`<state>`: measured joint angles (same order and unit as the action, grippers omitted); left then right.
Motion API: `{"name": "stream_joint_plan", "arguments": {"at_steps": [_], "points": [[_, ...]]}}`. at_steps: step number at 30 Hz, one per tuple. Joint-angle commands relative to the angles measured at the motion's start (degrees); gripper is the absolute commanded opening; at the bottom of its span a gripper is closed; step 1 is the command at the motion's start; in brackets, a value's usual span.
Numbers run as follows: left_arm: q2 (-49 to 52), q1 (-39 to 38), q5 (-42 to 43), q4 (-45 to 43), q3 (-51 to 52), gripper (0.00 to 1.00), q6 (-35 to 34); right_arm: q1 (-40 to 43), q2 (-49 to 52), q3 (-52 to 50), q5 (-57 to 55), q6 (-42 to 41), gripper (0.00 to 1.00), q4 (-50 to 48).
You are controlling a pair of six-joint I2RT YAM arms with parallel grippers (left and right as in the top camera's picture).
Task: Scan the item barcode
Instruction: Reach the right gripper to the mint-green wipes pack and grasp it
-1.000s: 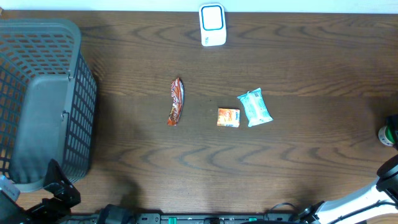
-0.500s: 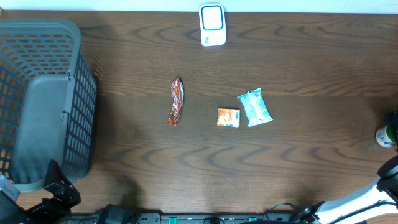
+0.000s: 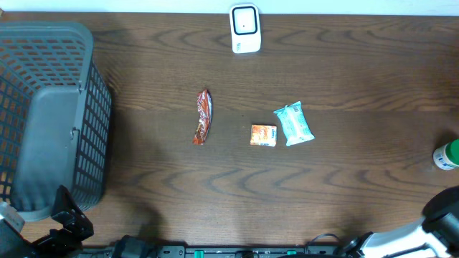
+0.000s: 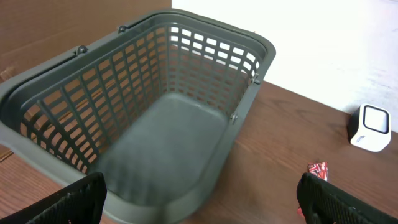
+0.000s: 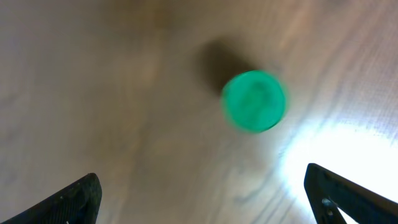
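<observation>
Overhead: the left arm (image 3: 68,221) sits at the near-left corner, close beside the grey basket (image 3: 54,115), which takes up the whole left edge. The right arm (image 3: 443,211) is at the near-right corner. Just beyond it, at the table's right edge, stands the green-capped bottle (image 3: 445,155). A broad band of open dark wood table (image 3: 344,193) runs between the two arms. Farther out lie a red wrapper (image 3: 204,117), an orange box (image 3: 263,135) and a teal packet (image 3: 293,124). The white scanner (image 3: 245,29) stands at the far edge.

Left wrist: the left gripper (image 4: 202,205) has its fingers (image 4: 74,200) spread wide, with nothing between them. The basket lies straight ahead and below. The scanner and the wrapper's tip are off to the gripper's right, with open wood around them.

Right wrist: the view is blurred. The right gripper (image 5: 202,199) is spread wide. The bottle's green cap shows from above, ahead of both fingers, slightly right and touching neither. Glare brightens the wood to its right.
</observation>
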<state>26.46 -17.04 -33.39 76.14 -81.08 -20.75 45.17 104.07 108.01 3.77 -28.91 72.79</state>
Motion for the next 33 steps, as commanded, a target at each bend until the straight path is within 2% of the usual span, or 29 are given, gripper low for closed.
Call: {"name": "stream_joint_plan", "arguments": {"at_steps": [1, 4, 7, 13, 19, 22, 24, 27, 33], "points": [[0.04, 0.04, -0.7, 0.09, -0.35, 0.98, 0.72, -7.74, -4.04, 1.22, 2.54, 0.98, 0.99, 1.44], [0.04, 0.04, -0.7, 0.13, -0.35, 0.98, 0.72, -17.29, -4.61, 1.2, 2.56, 3.8, 0.99, 1.49], [0.04, 0.04, -0.7, 0.13, -0.35, 0.98, 0.72, -28.15, -3.56, 0.72, 2.6, 10.82, 0.99, 0.66], [0.04, 0.04, -0.7, 0.15, -0.35, 0.98, 0.72, -43.67, 4.37, 0.44, 7.56, 20.63, 0.99, 0.72], [0.04, 0.04, -0.7, 0.15, -0.35, 0.98, 0.72, -46.71, 16.39, 0.42, 17.77, 22.38, 0.99, 2.67], [0.04, 0.04, -0.7, 0.15, -0.35, 0.98, 0.72, -46.47, 21.38, 0.39, 22.99, 24.02, 0.91, 4.57], [0.04, 0.04, -0.7, 0.15, -0.35, 0.98, 0.72, -46.21, 23.61, -0.33, 23.43, 24.81, 0.9, 5.31], [0.04, 0.04, -0.7, 0.33, -0.35, 0.98, 0.72, -46.12, 24.52, -3.65, 25.51, 26.71, 0.91, 4.15], [0.04, 0.04, -0.7, 1.01, -0.35, 0.98, 0.74, -45.59, 24.52, -15.04, 26.75, 27.02, 0.95, -4.98]]}}
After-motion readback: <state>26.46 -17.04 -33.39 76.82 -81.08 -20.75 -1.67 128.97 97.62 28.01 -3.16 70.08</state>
